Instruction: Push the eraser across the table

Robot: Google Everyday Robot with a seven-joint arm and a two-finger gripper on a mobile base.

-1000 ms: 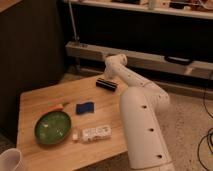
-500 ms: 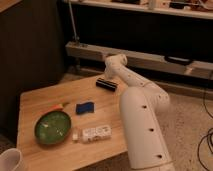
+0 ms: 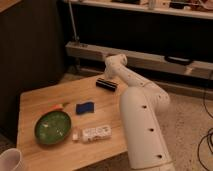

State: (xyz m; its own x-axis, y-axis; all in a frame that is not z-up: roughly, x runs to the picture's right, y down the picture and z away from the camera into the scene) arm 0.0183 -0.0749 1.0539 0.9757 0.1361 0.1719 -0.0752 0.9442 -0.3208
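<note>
At the far edge of the low square table with its light wooden plank top [image 3: 37,100], my white arm [image 3: 142,125] rises from the near right, bends at the elbow and reaches back to the left. That puts the gripper [image 3: 111,75] just behind the small black oblong eraser [image 3: 106,84] (whether it is open or closed I cannot tell). Arm and eraser sit where they did half a second ago, as do the flat blue rectangular pad [image 3: 85,107], the round green bowl [image 3: 52,126] and the white bottle [image 3: 94,133], whose print I cannot read.
</note>
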